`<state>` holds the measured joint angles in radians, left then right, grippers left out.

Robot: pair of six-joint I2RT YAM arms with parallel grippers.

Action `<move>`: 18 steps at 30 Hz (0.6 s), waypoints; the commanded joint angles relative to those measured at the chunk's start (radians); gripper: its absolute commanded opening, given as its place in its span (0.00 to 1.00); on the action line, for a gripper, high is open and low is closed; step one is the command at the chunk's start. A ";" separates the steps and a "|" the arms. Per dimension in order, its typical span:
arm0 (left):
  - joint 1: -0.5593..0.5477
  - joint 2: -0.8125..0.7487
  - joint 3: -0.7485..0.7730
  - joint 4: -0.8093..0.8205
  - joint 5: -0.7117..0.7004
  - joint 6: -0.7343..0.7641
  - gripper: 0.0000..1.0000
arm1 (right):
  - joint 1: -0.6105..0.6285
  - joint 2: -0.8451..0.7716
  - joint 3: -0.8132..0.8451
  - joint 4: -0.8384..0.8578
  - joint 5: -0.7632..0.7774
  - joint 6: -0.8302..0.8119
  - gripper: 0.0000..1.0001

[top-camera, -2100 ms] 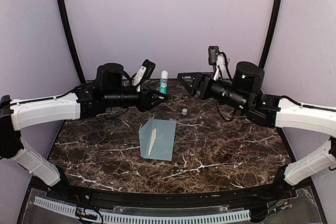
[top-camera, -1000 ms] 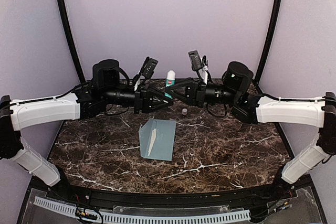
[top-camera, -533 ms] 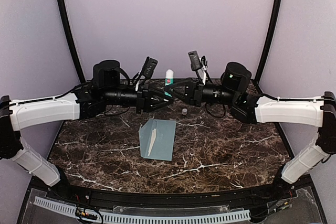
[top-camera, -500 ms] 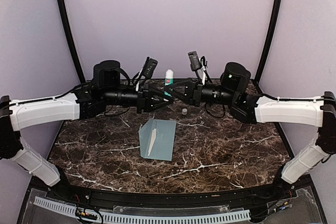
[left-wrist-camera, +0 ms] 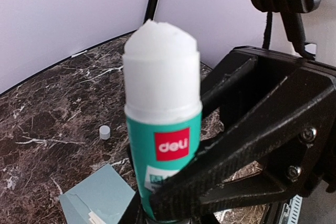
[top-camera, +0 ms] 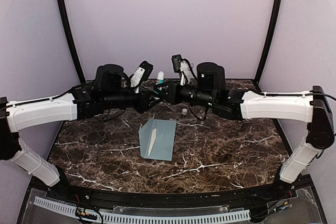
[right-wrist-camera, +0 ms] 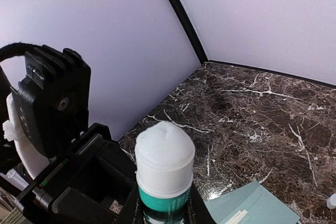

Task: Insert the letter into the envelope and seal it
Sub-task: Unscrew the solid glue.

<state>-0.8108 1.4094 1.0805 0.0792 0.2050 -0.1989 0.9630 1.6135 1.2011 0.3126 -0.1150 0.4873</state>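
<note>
Your left gripper [top-camera: 154, 97] is clamped on the uncapped glue stick [top-camera: 160, 77] at upper centre, a little further left than a second ago. Your right gripper [top-camera: 166, 91] has followed and closed on the same stick. The envelope [top-camera: 158, 139] lies unmoved on the bench [top-camera: 236, 145], centre frame.

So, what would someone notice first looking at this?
The uncapped green-and-white glue stick, held upright in the air at the back, with the left gripper and right gripper both closed on it. Nearer, the pale blue-grey envelope lies flat in the middle of the dark marble table.
</note>
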 commanded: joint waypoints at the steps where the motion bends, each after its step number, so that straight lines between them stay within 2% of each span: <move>1: 0.007 -0.014 0.007 -0.031 -0.144 0.030 0.00 | 0.070 0.030 0.084 -0.083 0.107 -0.002 0.00; 8: 0.007 0.003 0.000 -0.024 -0.160 0.023 0.00 | 0.100 0.071 0.129 -0.106 0.220 0.060 0.00; 13: 0.007 -0.002 -0.002 -0.022 -0.155 0.020 0.00 | 0.101 0.074 0.133 -0.104 0.233 0.080 0.00; 15: 0.008 -0.007 -0.003 -0.017 -0.135 0.012 0.00 | 0.101 0.062 0.127 -0.105 0.230 0.069 0.09; 18: 0.015 -0.021 -0.010 -0.002 -0.107 -0.012 0.00 | 0.099 0.013 0.093 -0.089 0.240 0.032 0.29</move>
<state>-0.8116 1.4117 1.0801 0.0349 0.0956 -0.1871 1.0344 1.6848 1.3045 0.2043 0.1337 0.5381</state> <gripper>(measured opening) 0.223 0.204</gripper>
